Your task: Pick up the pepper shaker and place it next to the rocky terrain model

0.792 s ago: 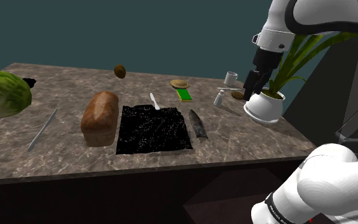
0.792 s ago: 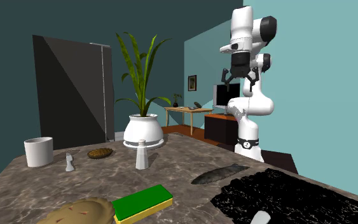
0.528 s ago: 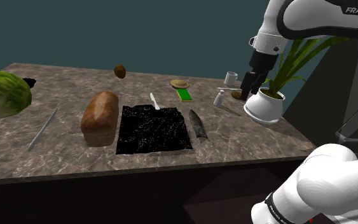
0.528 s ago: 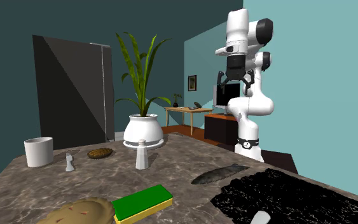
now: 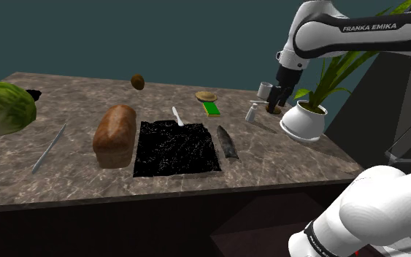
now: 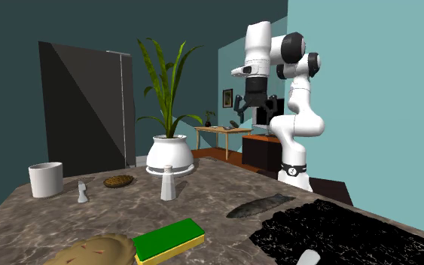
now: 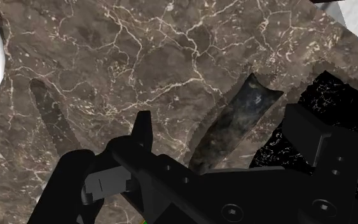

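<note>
- Shoulder view: the pepper shaker (image 5: pixel 252 113), small and white, stands upright on the counter (image 5: pixel 284 164) at the right of the frame. It sits between the green block (image 5: pixel 212 109) and the white plant pot (image 5: pixel 302 124), with a mug (image 5: pixel 265 90) just behind it. Nothing grips it.
- The claw (image 5: pixel 275 106) hangs point-down beside the shaker in this frame. That suits a descent from above, since the pot and mug crowd the shaker's sides.
- The black speckled slab (image 5: pixel 176 148) at mid-frame I take for the rocky terrain model. It lies well apart from the shaker, with a dark elongated piece (image 5: pixel 227 142) between them. Bare counter along the slab's edges leaves room to set the shaker down.
- Second exterior view: the shaker (image 6: pixel 169 183) stands left of centre, in front of the pot (image 6: pixel 169 154). The claw (image 6: pixel 249 111) is high in the upper middle of the frame, well clear of the counter (image 6: pixel 202 203), with its fingers splayed. The slab (image 6: pixel 353 233) is at lower right.
- Wrist view: the claw (image 7: pixel 222 127) is spread wide with nothing between its fingers, ready to close on something narrow. Below it lie the marbled counter (image 7: pixel 139 51), the elongated piece (image 7: pixel 234 124) and a corner of the slab (image 7: pixel 327 95). I judge the claw is not yet centred over the shaker.
</note>
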`<state>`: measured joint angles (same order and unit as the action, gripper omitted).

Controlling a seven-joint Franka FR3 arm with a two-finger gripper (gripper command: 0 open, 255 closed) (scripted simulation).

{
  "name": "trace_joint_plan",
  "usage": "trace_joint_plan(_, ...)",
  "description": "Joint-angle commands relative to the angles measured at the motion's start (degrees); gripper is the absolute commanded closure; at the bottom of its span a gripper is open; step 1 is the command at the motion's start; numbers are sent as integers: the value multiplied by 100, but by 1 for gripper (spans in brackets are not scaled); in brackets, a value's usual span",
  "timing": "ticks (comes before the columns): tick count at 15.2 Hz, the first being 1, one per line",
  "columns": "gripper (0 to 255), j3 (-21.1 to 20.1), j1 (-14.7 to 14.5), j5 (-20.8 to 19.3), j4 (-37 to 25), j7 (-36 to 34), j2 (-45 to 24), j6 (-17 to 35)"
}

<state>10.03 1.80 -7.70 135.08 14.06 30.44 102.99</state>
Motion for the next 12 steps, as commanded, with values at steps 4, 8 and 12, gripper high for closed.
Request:
trace_joint_plan(4, 0, 382, 69, -87, -360, 441, -946, 723)
trace_joint_plan(8, 0, 651, 113, -22, -777, 816, -1731, 1188)
trace_joint_plan(12, 0, 872, 176, 168, -1310, 1225, -2557, 1562)
